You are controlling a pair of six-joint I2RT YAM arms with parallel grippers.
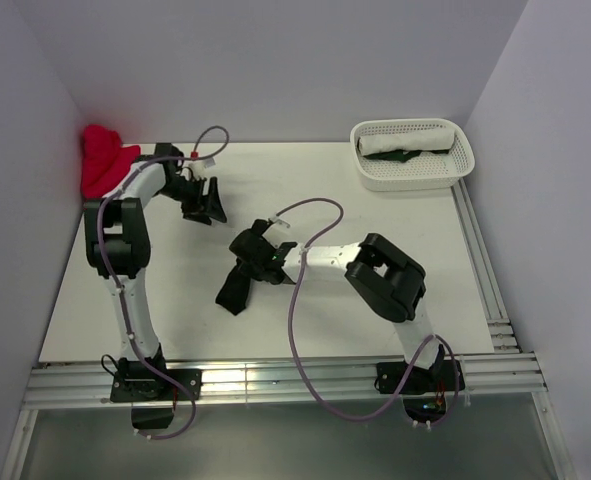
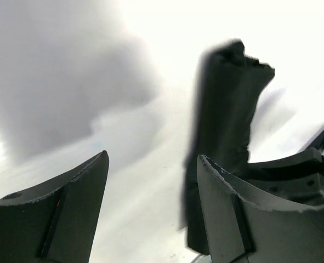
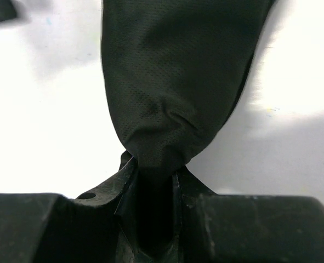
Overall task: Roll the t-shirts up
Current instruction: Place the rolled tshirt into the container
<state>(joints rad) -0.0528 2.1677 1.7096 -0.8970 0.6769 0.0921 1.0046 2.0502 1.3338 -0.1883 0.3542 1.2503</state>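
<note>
- Black t-shirt (image 3: 172, 82) is pinched at one bunched end in the right tool (image 3: 153, 164), jaws narrow on the cloth, mid-frame in the top view.
- Left tool (image 2: 151, 164) gapes wide, holding nothing, upper left.
- Red cloth (image 1: 103, 160) is heaped at the counter's (image 1: 375, 300) upper-left corner.

Nothing can be read: the black t-shirt (image 3: 172, 82), pinched between the fingers of the right gripper (image 3: 153, 172), bears no print, label or number.
</note>
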